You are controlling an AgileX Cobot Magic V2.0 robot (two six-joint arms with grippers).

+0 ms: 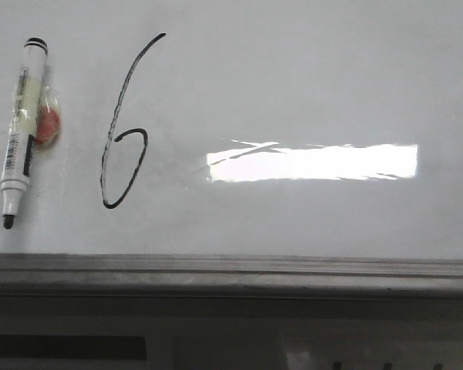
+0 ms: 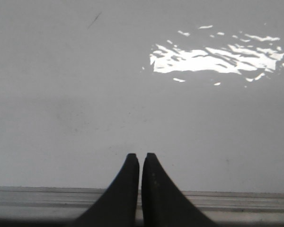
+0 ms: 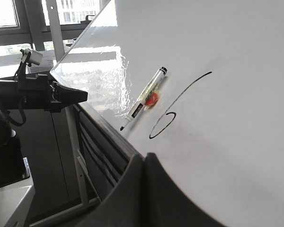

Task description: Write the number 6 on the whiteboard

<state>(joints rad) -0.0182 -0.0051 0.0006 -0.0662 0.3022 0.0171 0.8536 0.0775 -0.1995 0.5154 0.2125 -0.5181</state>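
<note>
With the number 6 [image 1: 122,127] drawn and marker [image 1: 21,131] parked: jaws pressed together, empty, clear of both.

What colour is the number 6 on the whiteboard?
Black; the number 6 shows best in the front view.

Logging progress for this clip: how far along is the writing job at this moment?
Done: a black number 6 stands on the whiteboard. The marker lies uncapped beside it. In hand: nothing; left pincer and right pincer are shut and empty. Nothing visibly remains.
</note>
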